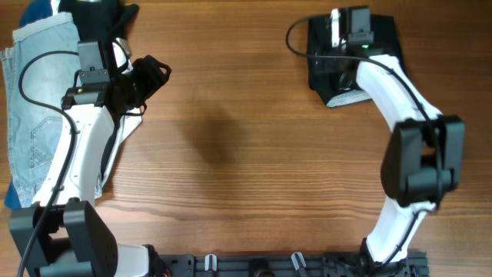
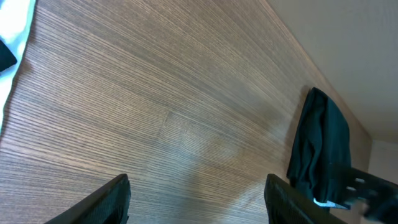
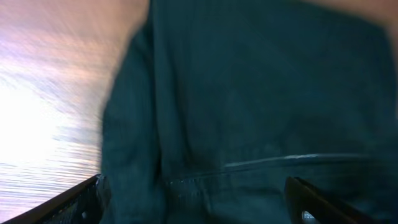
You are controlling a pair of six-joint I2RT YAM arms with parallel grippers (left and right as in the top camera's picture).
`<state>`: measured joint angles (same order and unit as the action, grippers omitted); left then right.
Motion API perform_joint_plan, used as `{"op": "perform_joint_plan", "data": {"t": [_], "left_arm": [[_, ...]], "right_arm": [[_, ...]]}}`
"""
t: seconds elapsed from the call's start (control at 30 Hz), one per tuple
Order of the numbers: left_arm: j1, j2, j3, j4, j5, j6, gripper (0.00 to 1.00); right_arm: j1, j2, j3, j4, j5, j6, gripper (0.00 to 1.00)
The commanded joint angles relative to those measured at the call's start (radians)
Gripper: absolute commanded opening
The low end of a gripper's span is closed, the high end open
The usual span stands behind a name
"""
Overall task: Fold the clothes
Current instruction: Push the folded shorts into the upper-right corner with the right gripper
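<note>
A dark folded garment (image 1: 327,65) lies at the table's far right; it fills the right wrist view (image 3: 249,112) and shows far off in the left wrist view (image 2: 320,149). My right gripper (image 1: 344,71) is open just above it, fingers (image 3: 193,199) spread either side of the cloth. A pile of clothes lies at the far left: light blue jeans (image 1: 34,115), a white piece (image 1: 115,138) and dark cloth (image 1: 115,15). My left gripper (image 1: 154,73) is open and empty over bare wood (image 2: 198,199), just right of that pile.
The wooden table (image 1: 246,154) runs between the two arms. A white cloth edge (image 2: 15,37) shows at the left wrist view's top left. Arm cables loop above each wrist. The table's far edge runs past the dark garment.
</note>
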<state>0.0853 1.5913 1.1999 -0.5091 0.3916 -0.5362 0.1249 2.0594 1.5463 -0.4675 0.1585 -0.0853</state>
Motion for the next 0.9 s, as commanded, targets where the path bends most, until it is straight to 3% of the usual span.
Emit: {"op": "perform_joint_plan", "data": {"t": [0.0, 0.3, 0.4, 0.5, 0.73, 0.87], "left_arm": [[-0.003, 0.002, 0.006, 0.003, -0.001, 0.012, 0.69], [-0.003, 0.002, 0.006, 0.002, -0.001, 0.012, 0.68], [-0.003, 0.002, 0.006, 0.003, -0.006, 0.012, 0.68], [-0.003, 0.002, 0.006, 0.003, -0.027, 0.012, 0.69], [-0.003, 0.002, 0.006, 0.003, -0.049, 0.012, 0.69], [-0.003, 0.002, 0.006, 0.003, -0.050, 0.013, 0.76]], "right_arm": [[-0.018, 0.092, 0.010, 0.014, 0.030, -0.016, 0.94], [-0.183, 0.303, 0.010, 0.143, -0.029, 0.005, 0.93], [-0.212, 0.323, 0.010, 0.192, -0.096, -0.077, 0.92], [-0.221, 0.323, 0.010, 0.235, -0.072, -0.203, 0.91], [-0.238, 0.317, 0.014, 0.212, -0.051, -0.225, 0.91], [-0.235, 0.126, 0.064, 0.113, -0.168, -0.182, 1.00]]}}
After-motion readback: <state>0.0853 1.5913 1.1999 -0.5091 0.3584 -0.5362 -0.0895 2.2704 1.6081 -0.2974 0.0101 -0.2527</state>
